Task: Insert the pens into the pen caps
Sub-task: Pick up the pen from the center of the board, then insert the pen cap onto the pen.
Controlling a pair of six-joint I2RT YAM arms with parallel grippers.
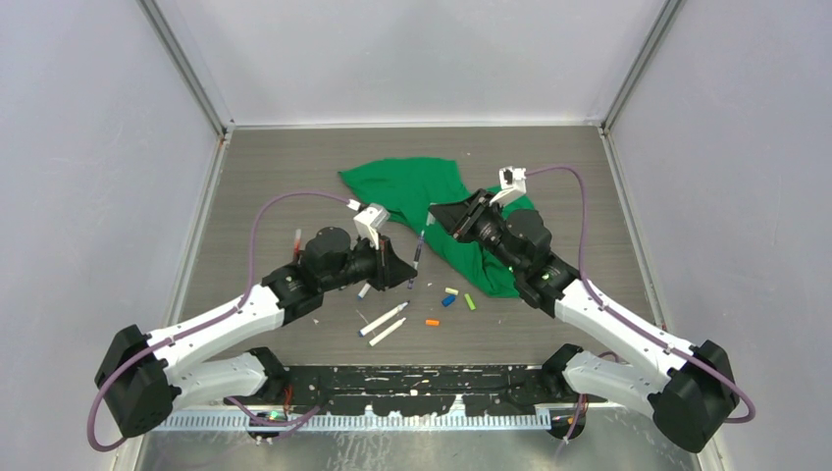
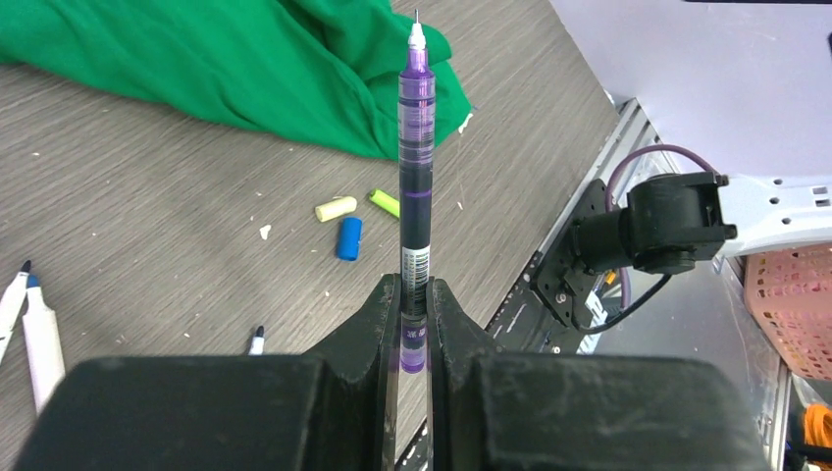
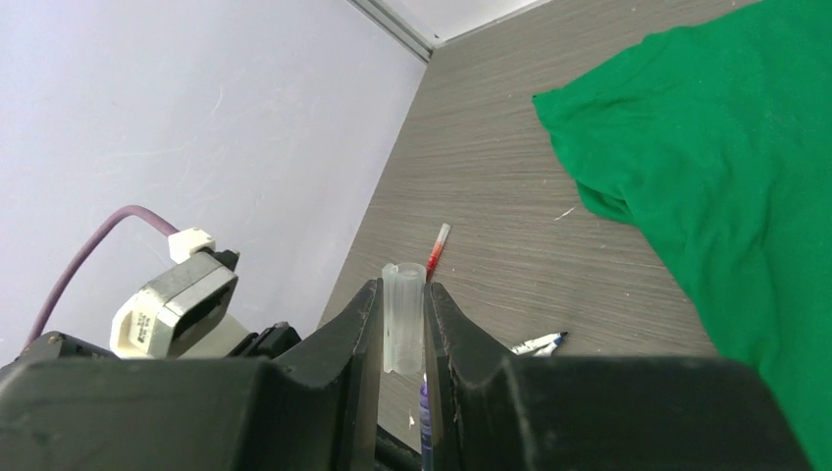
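A green cloth (image 1: pixel 407 186) is spread crumpled over the far middle of the table (image 1: pixel 294 167), and the right arm is stretched across its near fold. On the bare wood between the arms, a yellow cap (image 2: pixel 336 208), a green cap (image 2: pixel 385 202) and a blue cap (image 2: pixel 347 237) are scattered near one another but apart. An orange cap (image 1: pixel 432 322) is set nearer the arm bases. Two white pens (image 1: pixel 385 320) are laid side by side at a slant, just left of the orange cap. A red-tipped pen (image 3: pixel 438 250) is left on the wood at the far left, beyond the left arm.

The left gripper (image 2: pixel 414 289) is closed almost fully on a purple pen (image 2: pixel 416 147), which is clamped near its back end. The barrel is held crosswise to the fingers, with the fine tip pointed away toward the cloth's edge.

The right gripper (image 3: pixel 403 289) is closed nearly as far on a clear cap (image 3: pixel 403 319), which is held crosswise at the fingertips.

From above, pen and cap are seen raised over the table and near each other. Whether they touch cannot be told.
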